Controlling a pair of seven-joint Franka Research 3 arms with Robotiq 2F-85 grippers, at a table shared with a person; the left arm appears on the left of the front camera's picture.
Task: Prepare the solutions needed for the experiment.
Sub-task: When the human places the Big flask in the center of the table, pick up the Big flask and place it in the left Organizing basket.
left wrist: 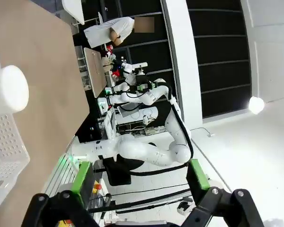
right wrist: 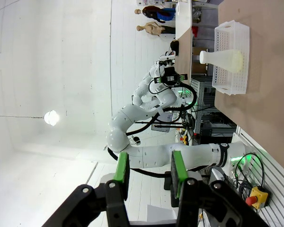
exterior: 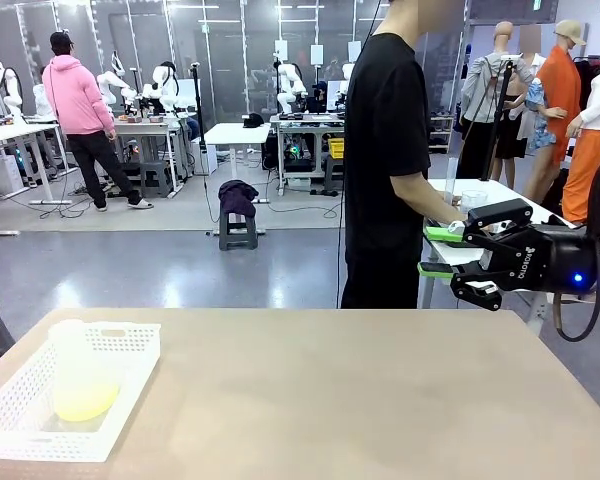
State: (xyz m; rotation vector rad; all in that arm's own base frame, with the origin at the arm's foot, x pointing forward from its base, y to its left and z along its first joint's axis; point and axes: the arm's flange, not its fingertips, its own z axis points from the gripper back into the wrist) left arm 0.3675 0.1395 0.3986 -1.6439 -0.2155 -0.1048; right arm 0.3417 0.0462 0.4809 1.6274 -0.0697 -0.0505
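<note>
We take the white perforated basket (exterior: 120, 400) at the near left of the tan table (exterior: 360, 400) as our landmark. Inside it stands a frosted plastic flask (exterior: 77, 375), upright, with a shallow layer of pale yellow-green solution (exterior: 84, 404) pooled in its wide bottom. In the right wrist view we see the same basket (right wrist: 232, 87) on the table with the flask (right wrist: 225, 57) in it, its narrow neck pointing away from the tabletop and the yellowish liquid (right wrist: 235, 58) at its base. In the left wrist view we see a corner of the basket (left wrist: 7, 156) and the flask's white rounded top (left wrist: 9, 90) just beside the basket wall.

The right gripper (exterior: 442, 250) hangs in the air well apart from the basket, off the far right side of the table, its fingers pointing toward the person in a black shirt (exterior: 385, 150) who stands at the far edge. Its green-padded jaws stand partly apart, with a moderate gap and nothing between them; the right wrist view (right wrist: 148, 172) shows the same empty gap.

The left gripper (left wrist: 139, 182) shows in its own wrist view with its jaws spread wide and nothing between them, held off past the basket's corner.
</note>
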